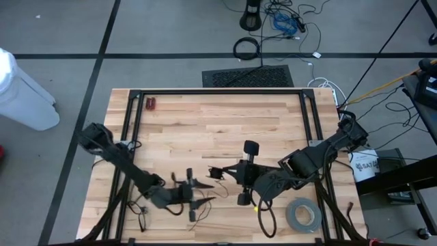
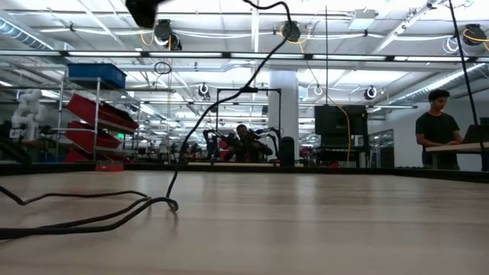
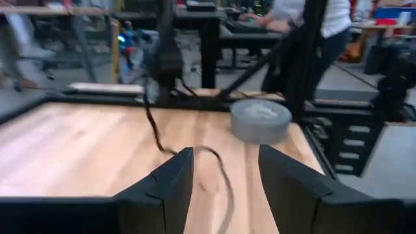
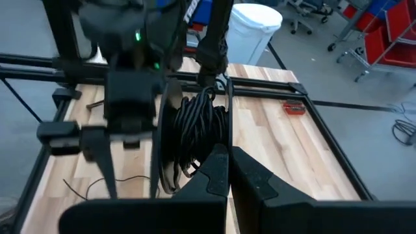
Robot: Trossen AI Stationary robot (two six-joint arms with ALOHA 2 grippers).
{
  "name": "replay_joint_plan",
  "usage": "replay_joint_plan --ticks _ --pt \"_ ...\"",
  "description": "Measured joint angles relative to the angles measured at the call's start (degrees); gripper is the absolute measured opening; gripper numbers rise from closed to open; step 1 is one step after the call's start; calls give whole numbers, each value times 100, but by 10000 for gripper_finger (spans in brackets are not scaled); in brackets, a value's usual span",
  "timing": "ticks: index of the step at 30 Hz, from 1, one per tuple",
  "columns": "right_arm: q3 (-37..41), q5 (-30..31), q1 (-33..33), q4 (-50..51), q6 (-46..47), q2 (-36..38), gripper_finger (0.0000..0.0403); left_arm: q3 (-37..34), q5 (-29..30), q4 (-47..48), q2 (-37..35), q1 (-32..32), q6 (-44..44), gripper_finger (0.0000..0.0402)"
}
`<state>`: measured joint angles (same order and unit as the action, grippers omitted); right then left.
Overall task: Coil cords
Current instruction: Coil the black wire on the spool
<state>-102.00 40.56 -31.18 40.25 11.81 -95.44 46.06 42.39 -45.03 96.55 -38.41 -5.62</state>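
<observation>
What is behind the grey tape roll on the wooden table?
In the left wrist view, behind the grey tape roll runs the table's black metal frame, then desks and a person's legs. The roll hides the frame directly behind it.

You find only one piece of lettering: a white box or bag beside the table's edge, at about 3 o'clock from the table centre in the high view, carries dark letters that look like "SAT", cut off by the frame rail. No other label, number or sign is legible.
</observation>
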Motion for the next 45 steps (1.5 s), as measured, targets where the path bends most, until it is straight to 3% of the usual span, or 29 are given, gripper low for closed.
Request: replay_joint_plan --ticks 5,9,15,19,23,29,45 --pt "0 -24 32 80 -153 50 0 0 -648 -573 594 94 -147 180" --pt "0 -44 50 366 -159 83 0 0 -762 -493 819 154 -148 185" --pt "0 -178 83 577 -112 209 0 10 -1644 -485 927 590 -476 237" --pt "0 -194 83 592 -131 250 0 54 -1690 -264 923 741 7 263" --pt "0 -190 85 588 -153 264 0 103 -2009 102 922 979 -147 266" --pt "0 -190 87 509 -155 264 0 103 -2927 96 923 1089 -154 234" --pt "0 -190 194 407 -156 259 0 103 -2909 365 923 1187 49 112"
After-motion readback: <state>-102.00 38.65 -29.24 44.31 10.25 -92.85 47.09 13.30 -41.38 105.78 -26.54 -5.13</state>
